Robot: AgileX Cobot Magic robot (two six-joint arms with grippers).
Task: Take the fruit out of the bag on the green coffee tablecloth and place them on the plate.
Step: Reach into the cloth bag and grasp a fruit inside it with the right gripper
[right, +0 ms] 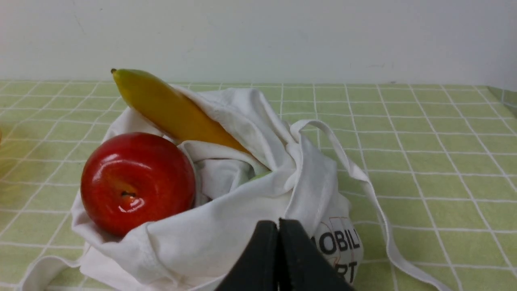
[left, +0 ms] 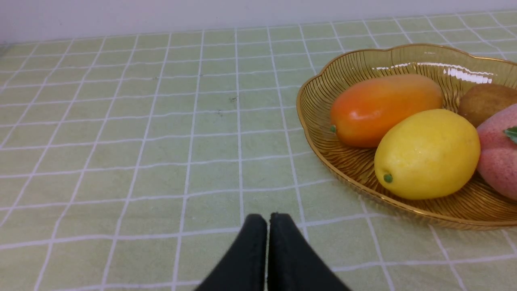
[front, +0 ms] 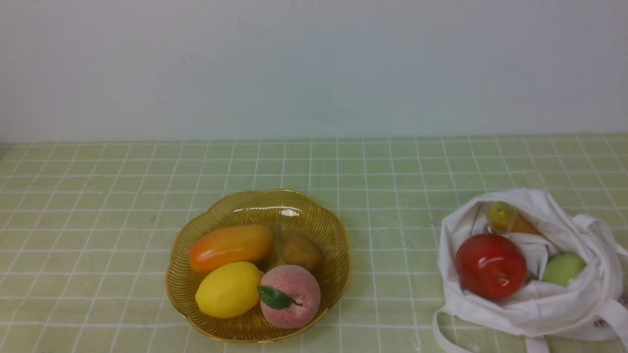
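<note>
Apple (front: 490, 265), green fruit (front: 563, 268), yellow-green fruit (front: 501, 215) inside bag (front: 539, 309) on tablecloth (front: 392, 196), right of plate (front: 314, 215); three to move. Plate holds other fruits. Left gripper (left: 268, 226), right gripper (right: 278, 230) clenched, empty.

Lemon (front: 228, 289) touches peach (front: 290, 295); orange fruit (front: 230, 247), brown fruit (front: 302, 252) behind.

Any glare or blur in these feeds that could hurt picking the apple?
Front view: even, soft light, with one white glare streak on the plate, at its far wall. Left wrist view: same streak; left end effector dark, little detail. Right wrist view: apple sharp with small highlights; right end effector equally dark.
</note>
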